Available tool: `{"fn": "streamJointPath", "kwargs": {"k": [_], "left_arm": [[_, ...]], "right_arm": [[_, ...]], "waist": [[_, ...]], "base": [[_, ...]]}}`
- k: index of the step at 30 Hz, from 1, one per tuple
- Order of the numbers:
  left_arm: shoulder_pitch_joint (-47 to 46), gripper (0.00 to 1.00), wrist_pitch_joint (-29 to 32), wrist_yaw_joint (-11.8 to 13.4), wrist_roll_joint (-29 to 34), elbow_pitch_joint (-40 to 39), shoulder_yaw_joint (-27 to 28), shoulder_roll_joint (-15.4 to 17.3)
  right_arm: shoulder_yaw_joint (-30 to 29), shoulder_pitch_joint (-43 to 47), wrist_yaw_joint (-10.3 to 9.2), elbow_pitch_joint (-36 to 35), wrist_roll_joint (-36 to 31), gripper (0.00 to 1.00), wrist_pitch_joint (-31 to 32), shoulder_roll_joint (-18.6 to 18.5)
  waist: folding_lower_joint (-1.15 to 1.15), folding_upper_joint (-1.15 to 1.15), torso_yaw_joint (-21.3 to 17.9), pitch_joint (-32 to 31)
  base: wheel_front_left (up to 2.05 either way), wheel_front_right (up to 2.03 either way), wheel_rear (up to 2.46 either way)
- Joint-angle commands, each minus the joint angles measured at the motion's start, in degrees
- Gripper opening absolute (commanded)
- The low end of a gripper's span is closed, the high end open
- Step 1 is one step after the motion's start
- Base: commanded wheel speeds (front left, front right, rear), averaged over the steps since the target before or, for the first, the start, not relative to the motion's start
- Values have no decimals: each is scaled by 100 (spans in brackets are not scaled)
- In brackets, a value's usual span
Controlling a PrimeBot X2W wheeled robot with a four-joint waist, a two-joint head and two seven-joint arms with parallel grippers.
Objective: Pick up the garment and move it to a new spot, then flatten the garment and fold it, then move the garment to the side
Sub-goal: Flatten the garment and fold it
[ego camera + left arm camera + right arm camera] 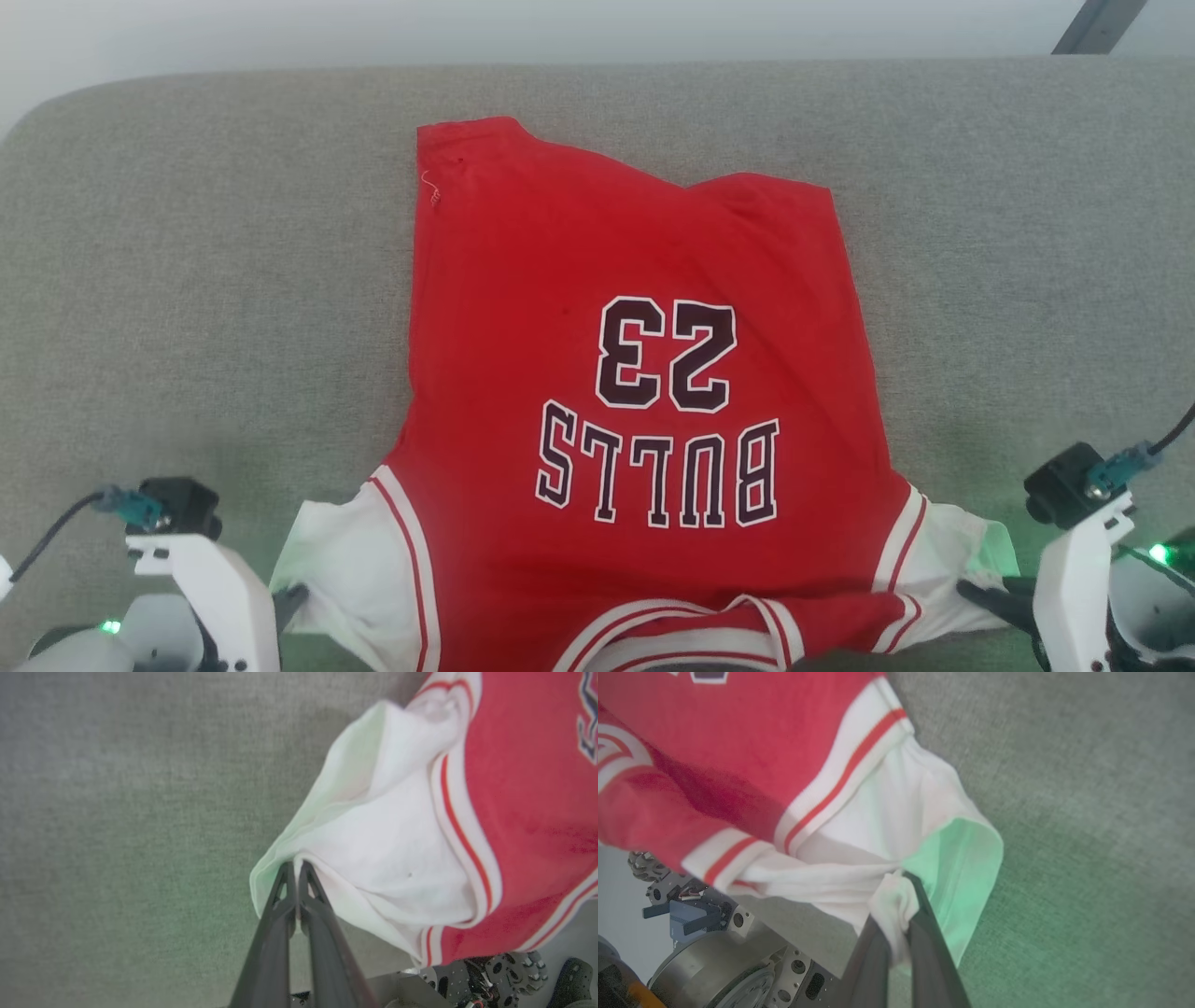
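The garment (579,308), a red jersey with a black 23 and white sleeves, lies spread on the grey padded surface (187,280), its collar toward me. My left gripper (291,597) is shut on the edge of the white sleeve (397,849) at the lower left; in the left wrist view the left gripper (295,870) pinches the sleeve's hem. My right gripper (980,593) is shut on the other white sleeve (901,826) at the lower right. In the right wrist view the right gripper (901,896) has a wad of white cloth bunched between its fingers.
Bare grey surface runs wide on both sides of the jersey and beyond its far hem. The surface's far edge meets a pale wall, with a dark bar (1097,23) at the top right. My wheeled base (714,961) shows below the near edge.
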Motion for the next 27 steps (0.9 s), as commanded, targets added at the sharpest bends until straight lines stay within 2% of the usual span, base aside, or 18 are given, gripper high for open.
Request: {"fn": "streamJointPath", "kwargs": {"k": [1,10,16,20,27], "left_arm": [[-83,0,-75,-24,76,-10,53,-36],[-288,0,-539,-152,344,-100,197,-132],[-357,0,-707,-190,472,-155,215,-196],[-479,0,-710,-241,530,-170,185,-295],[-802,0,-625,-381,716,-90,91,-531]], "right_arm": [[-62,-16,-8,-28,-57,100,14,70],[-756,-129,-8,-368,-535,100,-92,473],[-1380,-468,-7,-469,-1146,100,-402,1016],[-1726,-1104,-7,-124,-1814,100,-717,1528],[-1723,-2077,-7,700,-2288,100,-909,1898]], "waist": [[0,0,-1,8],[0,0,-44,34],[0,0,-46,88],[0,0,58,223],[0,0,356,454]], "base": [[0,0,0],[0,0,0],[0,0,0],[0,0,0],[0,0,0]]}}
